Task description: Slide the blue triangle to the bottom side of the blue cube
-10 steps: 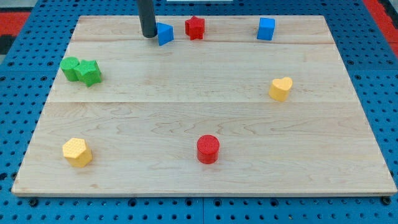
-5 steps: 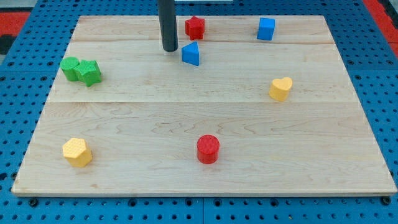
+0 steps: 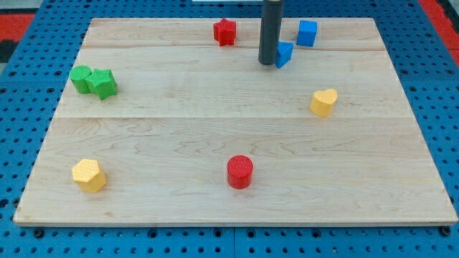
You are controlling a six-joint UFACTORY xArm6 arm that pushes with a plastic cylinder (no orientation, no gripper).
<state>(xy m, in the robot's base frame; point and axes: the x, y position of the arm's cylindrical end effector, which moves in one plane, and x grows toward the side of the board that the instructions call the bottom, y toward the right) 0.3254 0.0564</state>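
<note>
The blue triangle (image 3: 285, 54) lies near the view's top, right of centre, just below and left of the blue cube (image 3: 307, 33). A small gap separates the two. My tip (image 3: 267, 61) stands against the triangle's left side and partly hides it; the dark rod rises out of the view's top.
A red star (image 3: 224, 31) sits left of the rod at the top. A yellow heart (image 3: 323, 102) is at the right. A red cylinder (image 3: 239, 172) is at bottom centre. A yellow hexagon (image 3: 89, 175) is at bottom left. Two green blocks (image 3: 94, 81) touch at the left.
My tip has swept to the right along the top of the board, pushing the blue triangle from left of the red star to just below-left of the blue cube.
</note>
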